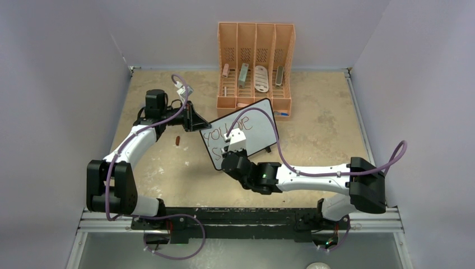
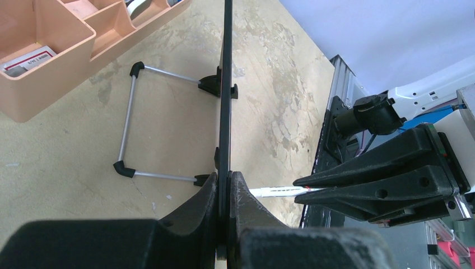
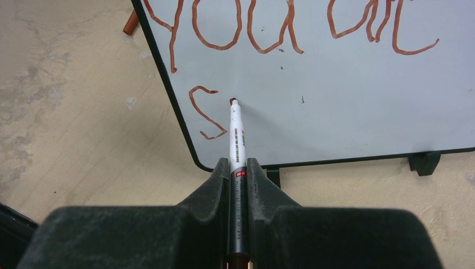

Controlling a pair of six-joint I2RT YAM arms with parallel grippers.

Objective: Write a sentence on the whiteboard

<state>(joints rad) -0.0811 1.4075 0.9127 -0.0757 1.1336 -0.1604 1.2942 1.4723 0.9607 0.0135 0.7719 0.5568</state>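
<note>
The whiteboard (image 1: 260, 126) stands tilted on the table, black-framed. My left gripper (image 1: 194, 120) is shut on its left edge; in the left wrist view the board (image 2: 226, 84) shows edge-on between the jaws (image 2: 229, 176). The sentence (image 3: 224, 28) reads "you are" in red-brown, with an "S" started below. My right gripper (image 3: 238, 162) is shut on a white and black marker (image 3: 236, 134). The marker's tip sits on the board just right of the "S". From the top the right gripper (image 1: 225, 149) covers the board's lower left. The marker (image 2: 280, 191) also shows past the board's edge.
An orange organizer (image 1: 255, 61) with several small items stands behind the board against the back wall. A small red-brown cap (image 1: 177, 140) lies on the table left of the board. The board's wire stand (image 2: 127, 123) rests behind it. Walls close in left and right.
</note>
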